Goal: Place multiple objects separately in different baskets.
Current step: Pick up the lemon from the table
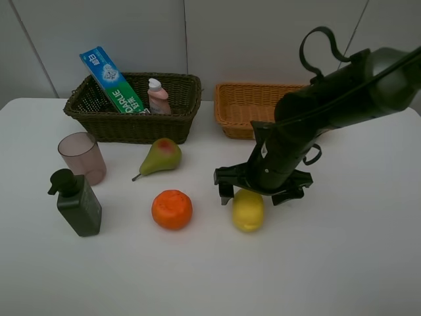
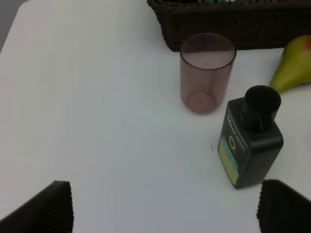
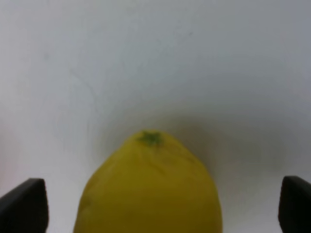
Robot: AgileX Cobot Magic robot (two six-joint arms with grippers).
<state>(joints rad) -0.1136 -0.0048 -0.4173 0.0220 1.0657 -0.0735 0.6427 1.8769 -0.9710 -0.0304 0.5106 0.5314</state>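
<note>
**Exterior high view.** The white table (image 1: pixel 342 263) fills the frame below the wall. Its far edge runs across the upper part, and its rounded corner shows at upper left. Along that edge stand the dark olive-brown basket (image 1: pixel 131 125) at upper left and the light orange-tan basket (image 1: pixel 240 105) at upper centre, with a narrow strip of bare table between them. The right arm hides part of the tan one.

The blue-green toothpaste box (image 1: pixel 112 79) leans out over the dark basket's rim, and the small pink bottle (image 1: pixel 158 97) stands upright beside it. At the left of the frame, the translucent pink cup (image 1: pixel 82 157) and the dark green pump bottle (image 1: pixel 77 204) stand near each other. The pear (image 1: pixel 161 157) lies just in front of the dark basket. The orange (image 1: pixel 172 209) sits at lower centre, apart from the lemon (image 1: pixel 248 212) to its right.

The right gripper (image 1: pixel 258 192) hangs over the lemon, jaws wide, with a finger on either side. The lower right of the frame is bare table.

**Left wrist view.** The left gripper (image 2: pixel 165 208) is spread wide over bare table, with nothing between its fingertips (image 2: pixel 48 208). Ahead, the cup and pump bottle stand just beside each other. The dark basket's wall is beyond them, and the pear is next to the bottle. A corner of the table's edge shows past the bare stretch.

**Right wrist view.** The lemon sits between the fingertips (image 3: pixel 22 204) with a gap on each side, not gripped. Beyond it is bare table.
</note>
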